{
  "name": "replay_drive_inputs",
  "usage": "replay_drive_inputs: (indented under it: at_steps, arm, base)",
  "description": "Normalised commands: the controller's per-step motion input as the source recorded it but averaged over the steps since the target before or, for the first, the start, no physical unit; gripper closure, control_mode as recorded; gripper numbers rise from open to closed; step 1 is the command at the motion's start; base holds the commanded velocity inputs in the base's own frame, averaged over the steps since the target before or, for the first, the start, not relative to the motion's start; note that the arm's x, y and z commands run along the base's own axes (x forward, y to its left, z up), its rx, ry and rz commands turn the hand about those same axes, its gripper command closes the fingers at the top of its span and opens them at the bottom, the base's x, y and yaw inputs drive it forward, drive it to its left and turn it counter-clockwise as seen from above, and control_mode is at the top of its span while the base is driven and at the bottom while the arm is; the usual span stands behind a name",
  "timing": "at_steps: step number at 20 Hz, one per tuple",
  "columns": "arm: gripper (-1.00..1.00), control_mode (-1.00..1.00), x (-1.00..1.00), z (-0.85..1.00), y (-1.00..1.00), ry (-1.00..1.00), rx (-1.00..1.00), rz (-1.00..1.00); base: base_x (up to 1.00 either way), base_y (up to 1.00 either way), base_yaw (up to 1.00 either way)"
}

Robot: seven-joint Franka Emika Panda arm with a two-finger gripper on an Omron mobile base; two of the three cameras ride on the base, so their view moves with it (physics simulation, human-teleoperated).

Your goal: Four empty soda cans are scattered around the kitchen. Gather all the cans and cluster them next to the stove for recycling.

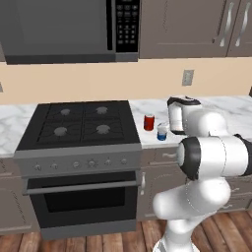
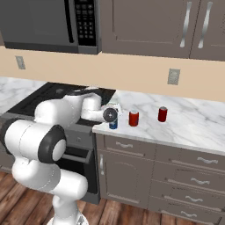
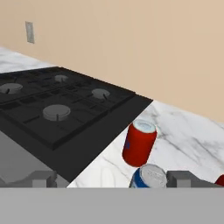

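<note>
Jaws spread wide w/ the blue can [image 3: 148,176] standing between them, not pinched. Lift the hand straight up & slow, so it won't bump the red can [image 3: 139,143] beside the stove [image 3: 65,109].

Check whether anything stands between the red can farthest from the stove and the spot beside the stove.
Yes. Another red can and a blue can stand on the counter between the far red can and the stove; the open claw is at the blue can.

White glossy rounded arm [image 1: 206,162], black joint bands, small dark fingertips [image 3: 43,178]
</note>
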Motion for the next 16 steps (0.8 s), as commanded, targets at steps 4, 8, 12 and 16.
replay_drive_inputs:
  at_steps: [4, 8, 12, 16]
  arm:
    - [-1.00, -1.00, -0.61, 0.28, -0.04, 0.02, 0.02, 0.09]
    - [-1.00, -1.00, -0.77, 0.30, -0.11, -0.01, 0.06, 0.09]
    - [-1.00, -1.00, -0.42, 0.03, -0.02, 0.00, 0.04, 0.06]
    - [-1.00, -1.00, -0.20, 0.00, 0.00, 0.01, 0.00, 0.02]
  base:
    - [0.00, 0.00, 0.00]
    - [0.00, 0.00, 0.00]
    - [0.00, 0.00, 0.00]
    - [0.00, 0.00, 0.00]
